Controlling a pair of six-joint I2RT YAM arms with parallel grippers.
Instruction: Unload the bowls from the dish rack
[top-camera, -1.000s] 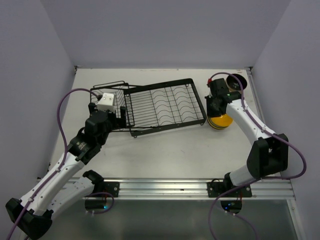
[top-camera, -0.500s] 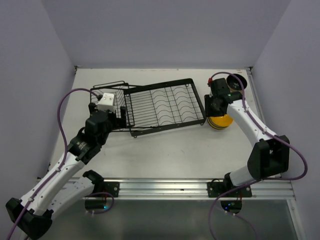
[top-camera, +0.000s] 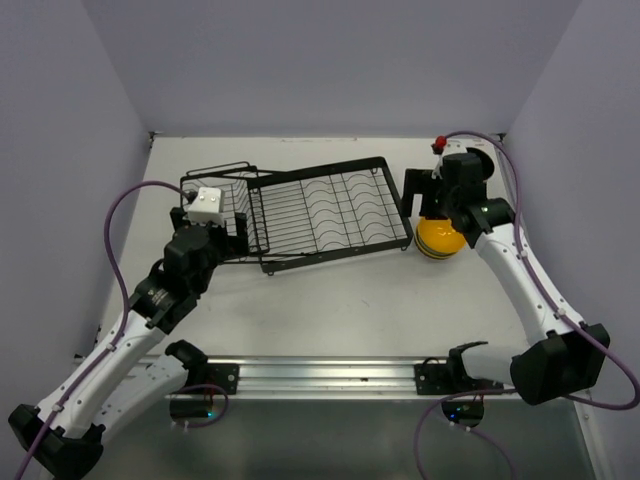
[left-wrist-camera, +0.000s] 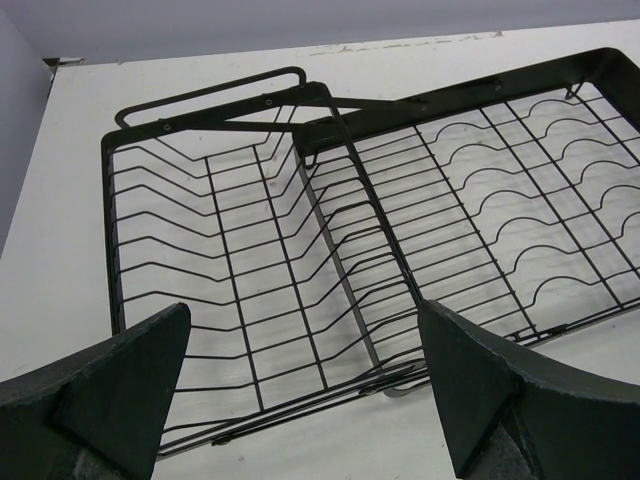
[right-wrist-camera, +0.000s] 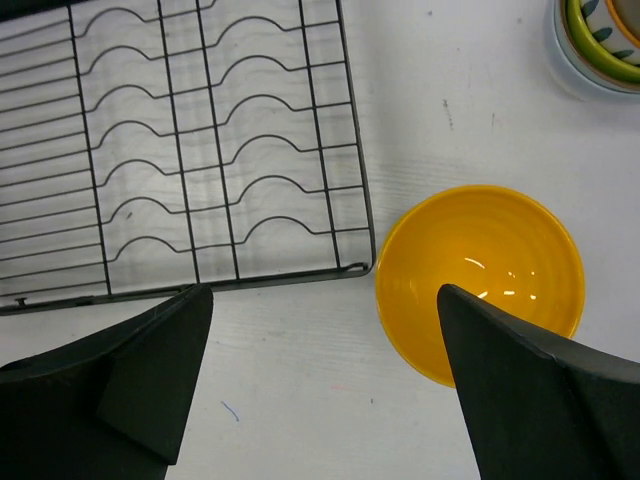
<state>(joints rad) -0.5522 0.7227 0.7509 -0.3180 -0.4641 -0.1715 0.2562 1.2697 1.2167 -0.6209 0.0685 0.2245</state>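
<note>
The black wire dish rack (top-camera: 320, 210) lies flat on the table, and no bowl shows in it; its raised basket end (left-wrist-camera: 230, 250) is on the left. An orange-yellow bowl (top-camera: 440, 238) stands upright just off the rack's right corner (right-wrist-camera: 355, 262). My right gripper (top-camera: 425, 203) hovers open above the bowl (right-wrist-camera: 480, 280), nothing between its fingers; one fingertip (right-wrist-camera: 500, 350) overlaps the bowl's near rim. Nested bowls (right-wrist-camera: 600, 40) with a lime rim sit beyond. My left gripper (top-camera: 215, 228) stands open and empty at the basket's near edge (left-wrist-camera: 305, 308).
White walls close in the table on the left, back and right. A dark bowl (top-camera: 472, 160) at the back right corner is partly hidden by the right arm. A metal rail (top-camera: 330, 375) runs along the near edge.
My right gripper has opened, let go of the orange-yellow bowl and risen away from it; the bowl stays on the table. The left arm has shifted slightly.
</note>
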